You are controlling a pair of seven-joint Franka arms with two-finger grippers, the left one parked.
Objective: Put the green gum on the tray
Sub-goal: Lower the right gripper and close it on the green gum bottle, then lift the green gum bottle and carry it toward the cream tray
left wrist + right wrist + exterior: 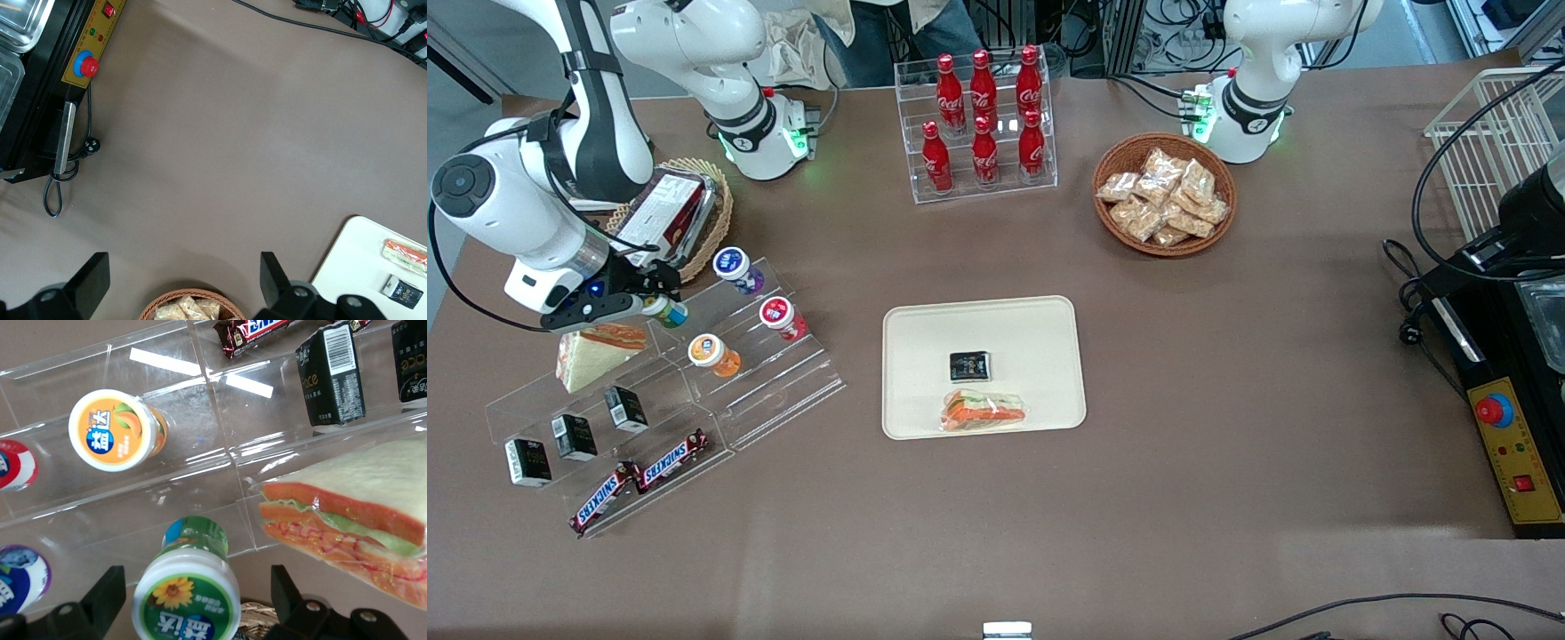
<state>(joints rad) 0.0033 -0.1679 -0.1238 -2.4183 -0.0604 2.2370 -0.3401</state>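
We see the gripper (649,298) with fingers spread either side of the green gum (665,310), not pressing it, on the clear stepped display rack (720,391). The orange-lidded gum bottle (713,354) sits nearer the camera. The tray (1040,324) carries a wrapped sandwich (983,412).

I see cola bottles (984,89) racked at the desk's (1227,400) twelve o'clock, a snack basket (1165,251) near one, and Snickers bars (674,459) toward eight.
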